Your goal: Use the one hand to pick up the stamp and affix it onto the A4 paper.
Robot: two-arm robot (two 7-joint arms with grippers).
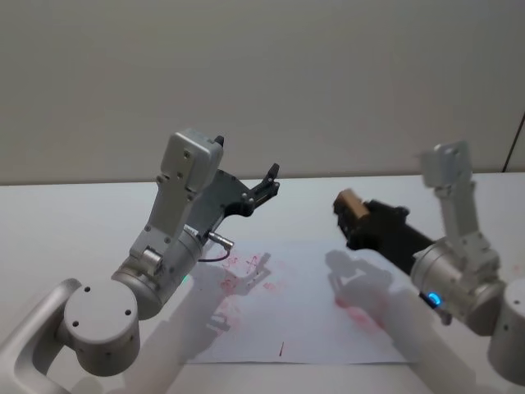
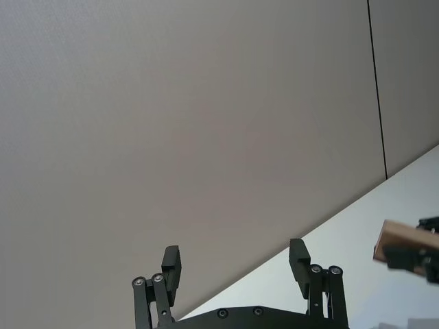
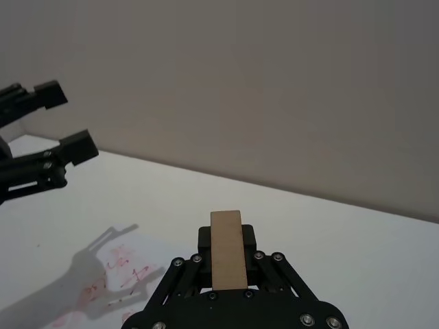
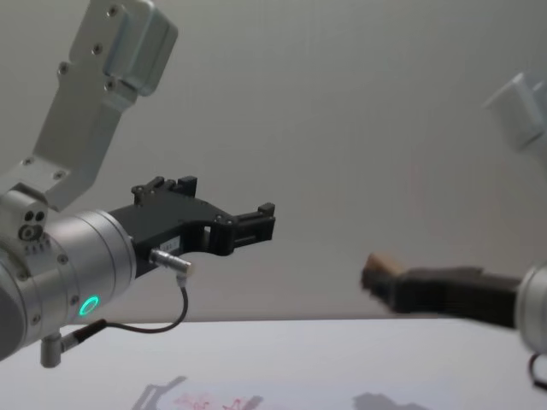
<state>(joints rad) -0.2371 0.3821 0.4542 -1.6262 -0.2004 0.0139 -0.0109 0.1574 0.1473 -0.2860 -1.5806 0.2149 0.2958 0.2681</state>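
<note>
My right gripper (image 1: 353, 215) is clamped on the stamp (image 3: 228, 259), light stiff wooden block I reckon, so pinching its flat sides works. Left gripper (image 2: 233, 264) hangs open

We see a plain white surface (image 1: 74, 213) stretching across the lower part of the head view, matte and evenly lit. Behind it stands a pale grey-beige wall (image 1: 262, 74), which meets the surface's far edge in a straight line. In the left wrist view we pick out a thin dark seam (image 2: 377, 89) running down the wall to the surface. The head view shows a similar dark line (image 1: 514, 139) on the wall at the far right.
</note>
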